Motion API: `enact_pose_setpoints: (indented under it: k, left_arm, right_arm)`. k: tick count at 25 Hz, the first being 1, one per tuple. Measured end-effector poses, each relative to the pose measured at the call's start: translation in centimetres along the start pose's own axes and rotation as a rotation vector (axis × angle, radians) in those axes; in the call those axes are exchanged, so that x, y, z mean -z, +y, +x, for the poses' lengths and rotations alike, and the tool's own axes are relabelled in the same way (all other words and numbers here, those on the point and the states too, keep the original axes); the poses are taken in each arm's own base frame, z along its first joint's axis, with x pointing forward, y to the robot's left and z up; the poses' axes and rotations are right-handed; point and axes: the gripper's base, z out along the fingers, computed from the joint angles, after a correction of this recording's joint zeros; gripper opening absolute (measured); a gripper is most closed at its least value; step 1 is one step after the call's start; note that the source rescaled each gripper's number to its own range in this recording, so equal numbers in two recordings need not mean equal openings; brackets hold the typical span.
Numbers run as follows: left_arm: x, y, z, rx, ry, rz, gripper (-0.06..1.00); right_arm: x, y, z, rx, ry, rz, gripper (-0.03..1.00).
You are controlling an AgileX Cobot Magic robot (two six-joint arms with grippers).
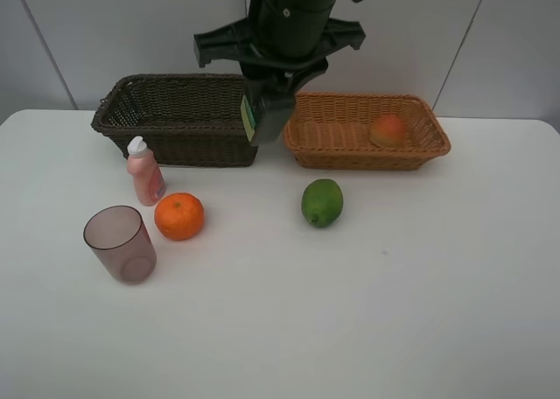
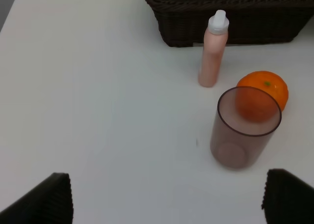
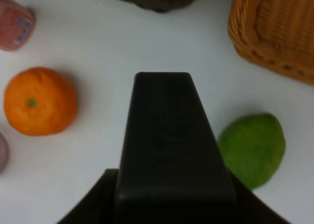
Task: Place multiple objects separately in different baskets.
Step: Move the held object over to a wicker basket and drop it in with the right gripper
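Note:
My right gripper (image 1: 273,82) is shut on a black rectangular bottle (image 1: 263,117) with a green label, held in the air in front of the gap between the two baskets. In the right wrist view the black bottle (image 3: 169,150) fills the middle, with the orange (image 3: 40,101) on one side and the green lime (image 3: 252,148) on the other. A peach-like fruit (image 1: 388,130) lies in the light tan basket (image 1: 367,161). The dark brown basket (image 1: 114,112) looks empty. My left gripper (image 2: 169,199) stands open, short of the mauve cup (image 2: 243,130).
On the white table, left of middle, stand the pink white-capped bottle (image 1: 144,171), the orange (image 1: 179,216) and the cup (image 1: 121,243) close together. The lime (image 1: 322,202) lies alone in front of the tan basket. Both baskets sit along the table's far edge.

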Motion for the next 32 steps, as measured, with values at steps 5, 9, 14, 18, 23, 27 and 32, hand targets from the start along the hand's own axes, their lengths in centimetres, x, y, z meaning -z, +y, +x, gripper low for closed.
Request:
enact_pose_setpoints:
  k: [5,9,14,18,23,27,32]
  left_arm:
    - [0.0,0.0,0.0,0.0,0.0,0.0,1.0]
    - [0.0,0.0,0.0,0.0,0.0,0.0,1.0]
    - [0.0,0.0,0.0,0.0,0.0,0.0,1.0]
    - [0.0,0.0,0.0,0.0,0.0,0.0,1.0]
    - [0.0,0.0,0.0,0.0,0.0,0.0,1.0]
    - [0.0,0.0,0.0,0.0,0.0,0.0,1.0]
    - [0.0,0.0,0.0,0.0,0.0,0.0,1.0]
  right_arm:
    - [-0.6,0.2,-2.4,0.094,-0.226,-0.074,0.01]
    - [-2.4,-0.2,-4.1,0.152,-0.359,-0.07,0.01]
    - [-4.7,-0.6,-5.9,0.189,-0.516,-0.099,0.01]
    - [-7.1,-0.6,-7.3,0.235,-0.668,-0.149,0.01]
    - [-11.2,-1.3,-7.7,0.255,-0.727,-0.183,0.01]
    - [-14.3,-1.9,-7.4,0.254,-0.713,-0.188,0.01]
    - [-17.2,-2.3,-6.6,0.254,-0.66,-0.175,0.01]
